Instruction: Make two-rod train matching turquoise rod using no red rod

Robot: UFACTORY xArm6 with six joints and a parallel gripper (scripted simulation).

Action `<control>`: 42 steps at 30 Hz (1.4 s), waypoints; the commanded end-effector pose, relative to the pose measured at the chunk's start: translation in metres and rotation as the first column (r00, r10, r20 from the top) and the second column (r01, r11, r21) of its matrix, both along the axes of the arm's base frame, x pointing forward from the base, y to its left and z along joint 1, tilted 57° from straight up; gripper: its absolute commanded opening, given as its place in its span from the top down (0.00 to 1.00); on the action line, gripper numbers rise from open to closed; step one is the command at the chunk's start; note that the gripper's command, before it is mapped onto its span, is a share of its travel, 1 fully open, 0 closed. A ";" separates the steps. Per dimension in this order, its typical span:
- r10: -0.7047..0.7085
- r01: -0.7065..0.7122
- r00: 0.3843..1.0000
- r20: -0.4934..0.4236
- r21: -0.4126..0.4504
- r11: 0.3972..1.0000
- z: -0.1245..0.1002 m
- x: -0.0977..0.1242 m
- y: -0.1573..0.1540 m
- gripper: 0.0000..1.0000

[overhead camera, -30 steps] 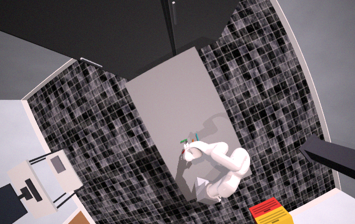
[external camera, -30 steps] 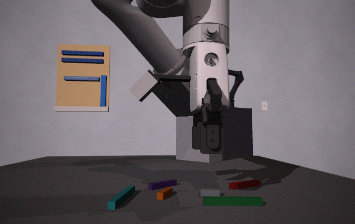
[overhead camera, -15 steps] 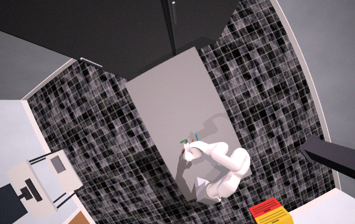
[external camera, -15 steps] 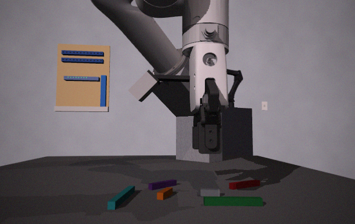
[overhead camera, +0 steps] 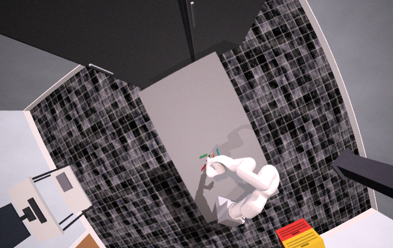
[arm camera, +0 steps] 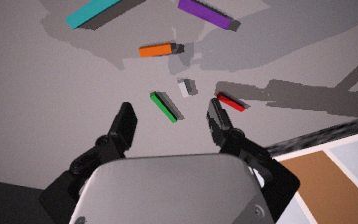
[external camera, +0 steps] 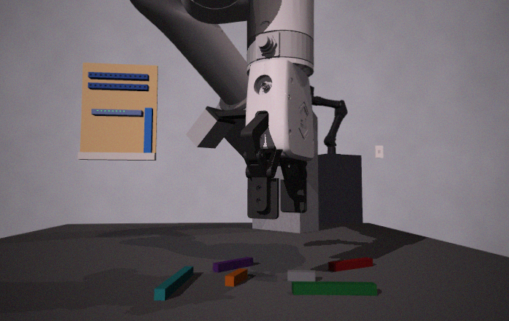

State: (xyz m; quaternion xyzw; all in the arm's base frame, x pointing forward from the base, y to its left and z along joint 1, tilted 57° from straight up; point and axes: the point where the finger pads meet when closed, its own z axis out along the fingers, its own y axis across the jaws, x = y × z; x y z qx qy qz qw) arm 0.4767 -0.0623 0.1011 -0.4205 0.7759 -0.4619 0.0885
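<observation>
The gripper hangs above the table with its fingers spread wide and nothing between them. In the wrist view the two dark fingers stand well apart, and the table surface shows in the gap.

Six rods lie flat on the table, all separate from one another:

- The turquoise rod lies at the left of the group in the exterior view, set at an angle.
- The purple rod lies behind and to the right of the turquoise rod.
- The orange rod lies just in front of the purple rod, near it but not touching.
- The grey rod lies to the right of the orange rod, just behind the left end of the green rod.
- The green rod lies nearest the exterior camera, running left to right.
- The red rod lies behind the green rod, at the right of the group.

In the wrist view the green rod lies between the lines of the two fingers. The grey rod and the red rod lie close to the right finger's line. The orange rod, the purple rod and the turquoise rod lie farther off.

No two rods are laid end to end.
</observation>
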 end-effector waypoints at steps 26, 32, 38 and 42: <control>-0.686 0.298 0.593 0.421 0.677 0.673 0.022 -0.016 -0.024 0.00; -0.800 0.268 0.442 0.407 0.791 0.550 0.026 -0.020 -0.029 0.00; -0.854 0.238 0.353 0.383 0.846 0.478 0.029 -0.022 -0.031 0.00; -0.856 0.236 0.349 0.382 0.848 0.474 0.029 -0.022 -0.031 0.00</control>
